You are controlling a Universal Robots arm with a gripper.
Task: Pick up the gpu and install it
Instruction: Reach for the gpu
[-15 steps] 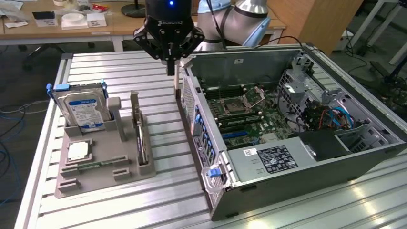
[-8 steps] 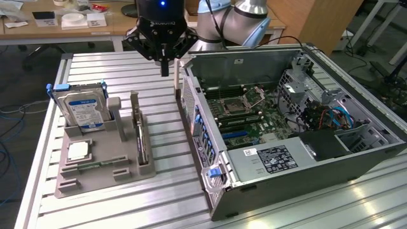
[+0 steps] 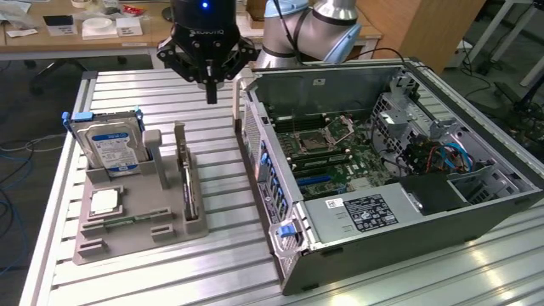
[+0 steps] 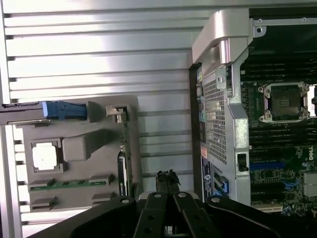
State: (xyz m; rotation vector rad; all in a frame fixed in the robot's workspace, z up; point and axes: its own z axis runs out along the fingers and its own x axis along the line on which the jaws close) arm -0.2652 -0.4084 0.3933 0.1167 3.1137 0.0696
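Note:
The gpu [image 3: 188, 182] stands on its long edge in a slot of the grey holder tray [image 3: 127, 245], silvery bracket end pointing up at the far end. From the wrist view it is a thin dark strip [image 4: 124, 163] with the bracket at one end. My black gripper [image 3: 211, 94] hangs above the table between the tray and the open computer case [image 3: 281, 210], fingers pressed together with nothing in them. In the wrist view the gripper [image 4: 167, 178] hovers over bare slatted table, just beside the gpu and apart from it.
The holder also carries a silver hard drive with a blue label [image 3: 111, 148], a square silver chip [image 3: 104, 202] and a green memory stick [image 3: 127, 221]. Inside the case lies the motherboard with blue slots [image 3: 319, 180]. Desks with clutter stand behind the table.

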